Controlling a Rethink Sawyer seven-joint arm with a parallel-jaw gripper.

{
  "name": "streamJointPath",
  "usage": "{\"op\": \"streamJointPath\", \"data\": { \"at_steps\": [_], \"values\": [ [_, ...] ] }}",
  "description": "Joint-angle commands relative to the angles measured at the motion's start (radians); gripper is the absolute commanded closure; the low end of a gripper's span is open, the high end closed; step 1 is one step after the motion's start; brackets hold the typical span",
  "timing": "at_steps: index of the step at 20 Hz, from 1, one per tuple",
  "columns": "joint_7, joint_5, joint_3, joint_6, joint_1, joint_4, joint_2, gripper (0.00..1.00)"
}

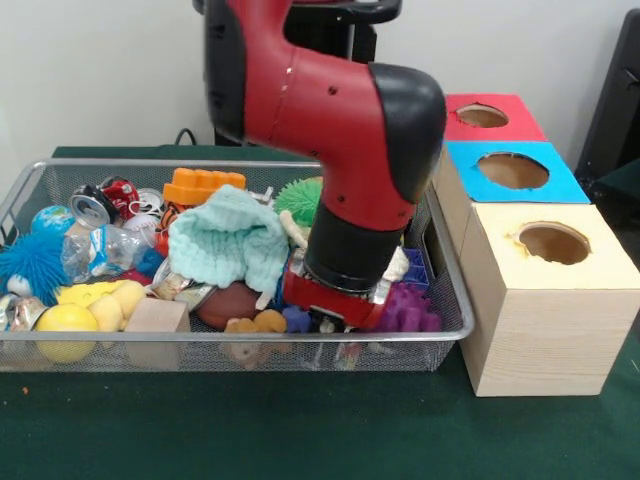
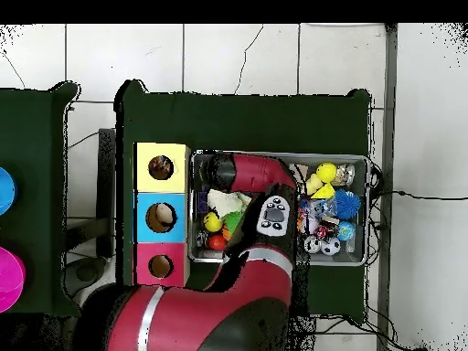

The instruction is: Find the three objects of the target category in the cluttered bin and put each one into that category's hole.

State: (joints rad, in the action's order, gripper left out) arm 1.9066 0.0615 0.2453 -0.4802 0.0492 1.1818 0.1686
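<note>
The silver wire-mesh bin (image 1: 20, 190) is full of clutter; it also shows in the overhead view (image 2: 367, 210). My gripper (image 1: 335, 318) is pushed down into the clutter at the bin's end next to the boxes, close to its front wall. Its tips are buried, and in the overhead view the arm (image 2: 239, 174) covers it. A scrap of white material (image 1: 399, 264) peeks out beside the wrist; no printed wad shows plainly. The hole (image 1: 553, 242) in the yellow-topped box (image 1: 540, 330) has something in it, as the overhead view (image 2: 161, 167) shows.
The blue-topped box (image 1: 470, 165) and red-topped box (image 1: 525, 125) stand behind the yellow one. In the bin lie a mint knitted cloth (image 1: 228, 245), an orange block (image 1: 203, 185), a green spiky ball (image 1: 300, 198), a purple spiky toy (image 1: 408, 310), a yellow ball (image 1: 65, 330) and a crushed can (image 1: 92, 205).
</note>
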Motion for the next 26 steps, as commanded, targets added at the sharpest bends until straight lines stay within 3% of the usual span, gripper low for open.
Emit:
{"op": "streamJointPath", "data": {
  "at_steps": [1,4,6,8,10,12,16,19,23,26],
  "values": [
    [-0.006,0.015,-0.152,-0.297,0.076,-0.013,-0.148,1.0],
    [-0.058,-0.007,-0.184,-0.274,0.098,-0.023,-0.145,1.0],
    [-0.001,-0.062,-0.114,-0.147,0.049,-0.023,-0.125,1.0],
    [0.122,-0.133,0.032,0.007,-0.049,-0.026,-0.108,1.0],
    [0.283,-0.203,0.261,0.15,-0.183,-0.045,-0.124,1.0],
    [0.423,-0.219,0.475,0.247,-0.297,-0.022,-0.159,1.0],
    [0.571,-0.115,0.765,0.389,-0.444,0.08,-0.275,1.0],
    [0.594,-0.015,0.906,0.44,-0.503,0.138,-0.35,1.0],
    [0.585,0.071,0.971,0.466,-0.529,0.183,-0.393,1.0],
    [0.579,0.109,1.001,0.456,-0.532,0.173,-0.419,1.0]
  ]
}}
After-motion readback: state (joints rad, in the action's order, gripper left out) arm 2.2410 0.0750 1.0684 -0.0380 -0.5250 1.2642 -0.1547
